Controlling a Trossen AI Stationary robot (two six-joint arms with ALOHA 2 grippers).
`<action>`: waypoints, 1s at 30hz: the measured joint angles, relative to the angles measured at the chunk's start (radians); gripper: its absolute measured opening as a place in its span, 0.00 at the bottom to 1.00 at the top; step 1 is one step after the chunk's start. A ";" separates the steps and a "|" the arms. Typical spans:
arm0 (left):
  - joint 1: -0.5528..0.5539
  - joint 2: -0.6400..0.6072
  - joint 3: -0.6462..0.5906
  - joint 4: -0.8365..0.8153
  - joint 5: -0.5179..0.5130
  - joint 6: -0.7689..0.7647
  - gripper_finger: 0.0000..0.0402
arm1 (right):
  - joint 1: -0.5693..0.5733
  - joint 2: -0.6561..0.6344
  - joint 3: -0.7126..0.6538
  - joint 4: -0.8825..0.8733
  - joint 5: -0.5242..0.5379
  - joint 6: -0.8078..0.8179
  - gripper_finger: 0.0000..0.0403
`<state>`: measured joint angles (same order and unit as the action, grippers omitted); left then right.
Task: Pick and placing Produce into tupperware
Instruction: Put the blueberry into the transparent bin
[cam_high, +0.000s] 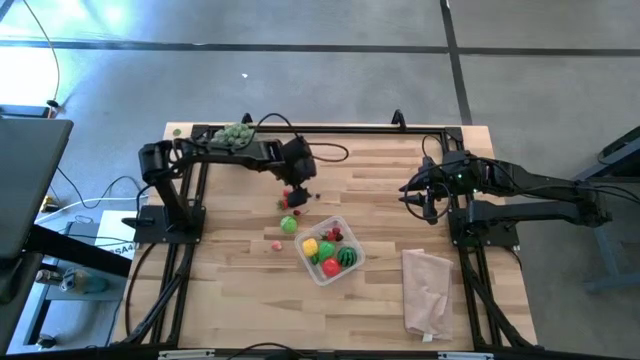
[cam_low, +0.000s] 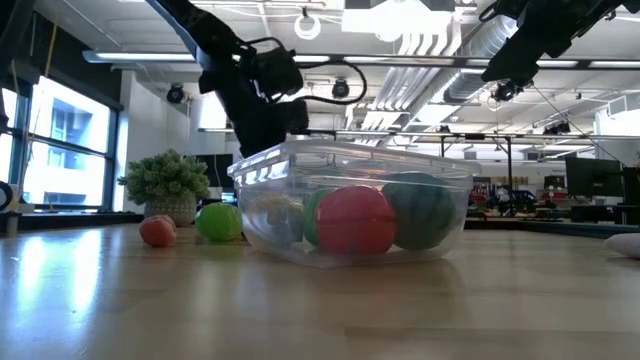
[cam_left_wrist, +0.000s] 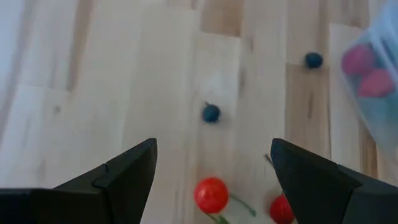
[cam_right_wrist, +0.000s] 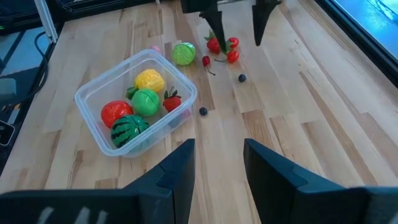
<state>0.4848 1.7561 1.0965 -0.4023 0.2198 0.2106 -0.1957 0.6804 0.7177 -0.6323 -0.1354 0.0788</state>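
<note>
Toward the far middle of the surface (cam_high: 230, 300), mid-pick with the empty, wide-open left tool (cam_right_wrist: 235, 30) over loose cherries (cam_right_wrist: 222, 45), clear tub (cam_right_wrist: 93, 106) nearer centre part filled; next, lowering and closing on one cherry; right tool (cam_high: 425, 196), slightly parted, waiting at right.

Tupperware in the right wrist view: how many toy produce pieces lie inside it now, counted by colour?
Inside the tupperware:
Yellow: 1, the yellow fruit
Plain green: 1, the green ball
Striped green: 1, the watermelon ball
Red or pink: at least 4, the red ball, the small strawberry-like piece and two small berry-like pieces
Total: at least 7
</note>
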 joint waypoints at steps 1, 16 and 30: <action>-0.001 0.000 -0.002 0.010 0.001 0.016 0.75 | 0.000 0.000 0.000 0.000 0.000 0.000 0.32; -0.001 0.084 0.000 0.089 0.046 0.245 0.75 | 0.000 0.000 0.000 0.000 -0.001 0.000 0.32; 0.005 0.145 0.000 0.126 0.015 0.286 0.75 | 0.000 0.000 0.000 0.000 -0.001 0.000 0.32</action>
<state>0.4895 1.9015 1.0962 -0.2768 0.2352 0.4966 -0.1959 0.6804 0.7177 -0.6323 -0.1368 0.0788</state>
